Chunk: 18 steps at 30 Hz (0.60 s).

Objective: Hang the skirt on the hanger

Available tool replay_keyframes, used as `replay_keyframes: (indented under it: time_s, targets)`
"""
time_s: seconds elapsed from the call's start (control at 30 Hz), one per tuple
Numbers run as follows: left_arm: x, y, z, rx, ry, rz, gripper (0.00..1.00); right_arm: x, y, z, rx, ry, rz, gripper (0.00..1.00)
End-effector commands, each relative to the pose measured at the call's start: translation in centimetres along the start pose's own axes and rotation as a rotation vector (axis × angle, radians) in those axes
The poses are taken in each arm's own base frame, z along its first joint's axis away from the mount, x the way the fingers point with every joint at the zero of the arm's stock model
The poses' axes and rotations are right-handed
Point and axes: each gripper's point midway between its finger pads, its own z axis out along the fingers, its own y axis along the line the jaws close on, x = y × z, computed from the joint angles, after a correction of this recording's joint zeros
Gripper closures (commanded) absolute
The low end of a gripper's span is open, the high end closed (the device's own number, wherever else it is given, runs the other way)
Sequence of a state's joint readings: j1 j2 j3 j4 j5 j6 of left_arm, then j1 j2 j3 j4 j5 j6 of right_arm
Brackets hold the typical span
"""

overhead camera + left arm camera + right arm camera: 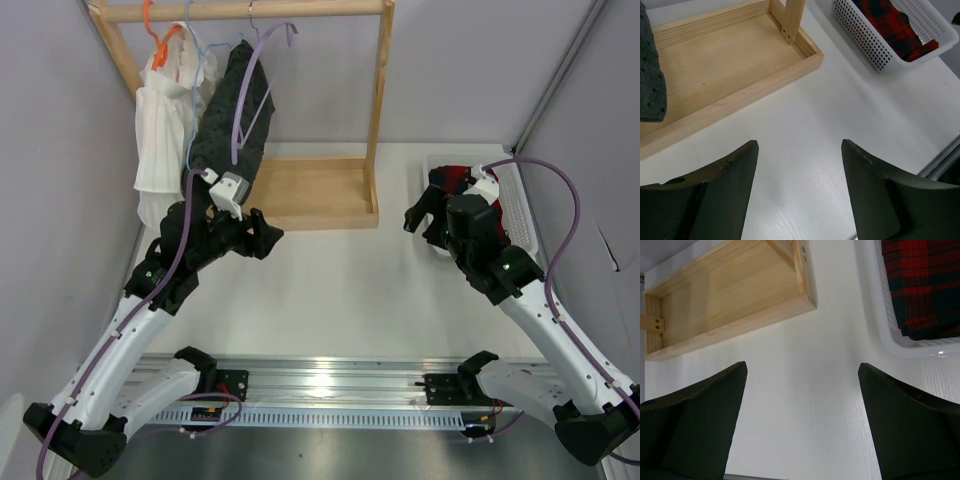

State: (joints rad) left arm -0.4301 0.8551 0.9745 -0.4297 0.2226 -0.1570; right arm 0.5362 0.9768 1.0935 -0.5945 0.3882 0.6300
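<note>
The red-and-black checked skirt lies bunched in a white basket at the right of the table. It also shows in the left wrist view and the right wrist view. The lilac hanger hangs empty from the wooden rod, in front of the dark dotted garment. My left gripper is open and empty above the table, near the rack's base. My right gripper is open and empty just left of the basket.
A wooden rack with a tray base and a right post stands at the back. On its rod hang an orange hanger with a white pleated garment and the dark dotted garment.
</note>
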Motion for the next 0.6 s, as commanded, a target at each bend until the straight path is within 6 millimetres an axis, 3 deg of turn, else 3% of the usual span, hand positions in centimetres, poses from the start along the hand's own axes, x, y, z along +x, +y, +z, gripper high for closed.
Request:
replay_keyframes:
  time_s: [0.0, 0.23, 0.33, 0.37, 0.43, 0.47, 0.53, 0.57]
  targets:
    - [-0.5, -0.9, -0.6, 0.040, -0.018, 0.017, 0.26, -2.1, 0.1, -0.5, 0.010, -0.065, 0.001, 0.00]
    - [-0.1, -1.1, -0.8, 0.048, 0.001, 0.013, 0.25, -2.6, -0.3, 0.1, 0.016, -0.041, -0.011, 0.01]
    - [0.1, -1.3, -0.7, 0.060, 0.006, 0.005, 0.25, -3.3, -1.3, 1.6, 0.027, -0.020, 0.005, 0.01]
    - [0.1, -1.4, -0.7, 0.065, 0.006, -0.001, 0.25, -4.3, -3.3, 3.1, 0.092, -0.021, 0.034, 0.01]
    - [0.0, -1.5, -0.6, 0.075, 0.003, -0.008, 0.25, -4.9, -4.6, 4.7, 0.089, 0.020, 0.090, 0.01]
    - [0.0, -1.7, -0.5, 0.081, 0.003, -0.012, 0.25, -6.0, -7.4, 6.4, 0.145, 0.025, 0.146, 0.01]
    - [-0.2, -2.0, -0.6, 0.098, -0.009, -0.017, 0.25, -6.5, -8.7, 8.0, 0.149, 0.042, 0.195, 0.02]
    - [-0.2, -2.1, -0.5, 0.102, -0.008, -0.020, 0.25, -7.1, -10.5, 8.6, 0.195, 0.031, 0.220, 0.02]
